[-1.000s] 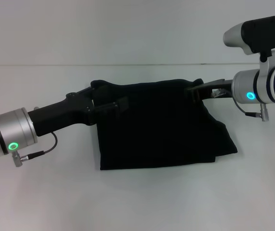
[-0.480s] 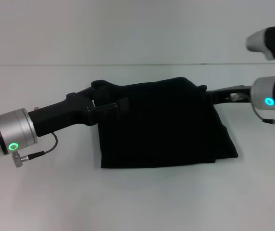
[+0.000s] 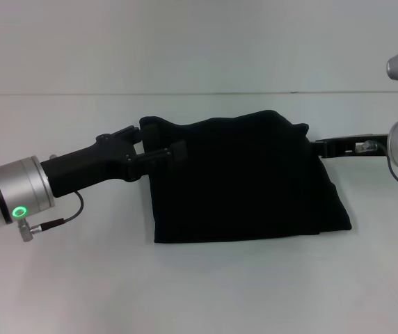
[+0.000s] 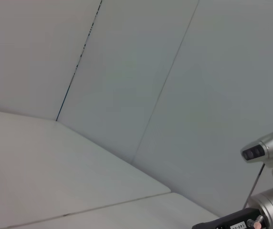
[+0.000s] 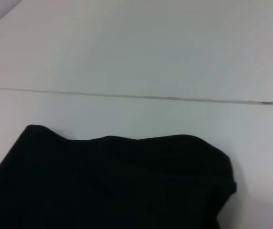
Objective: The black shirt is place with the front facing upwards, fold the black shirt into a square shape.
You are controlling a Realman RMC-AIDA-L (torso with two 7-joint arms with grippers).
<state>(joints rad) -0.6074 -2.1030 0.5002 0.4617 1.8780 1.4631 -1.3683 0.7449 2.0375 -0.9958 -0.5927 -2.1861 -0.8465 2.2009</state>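
Black shirt [image 3: 244,181] folded, left gripper [image 3: 161,149] hovering over its corner.

Soft matt cloth, brushed metal and black plastic on a smooth pale table

The black shirt [image 3: 244,182] is soft, matt cloth, folded thick with rounded edges; the left gripper [image 3: 158,145] hovering over its corner looks like matt black plastic behind a satin silver metal cuff. The right gripper [image 3: 324,147], just beside the shirt's opposite corner, has the same finish. The table [image 3: 199,285] under both is smooth, matt, off-white.
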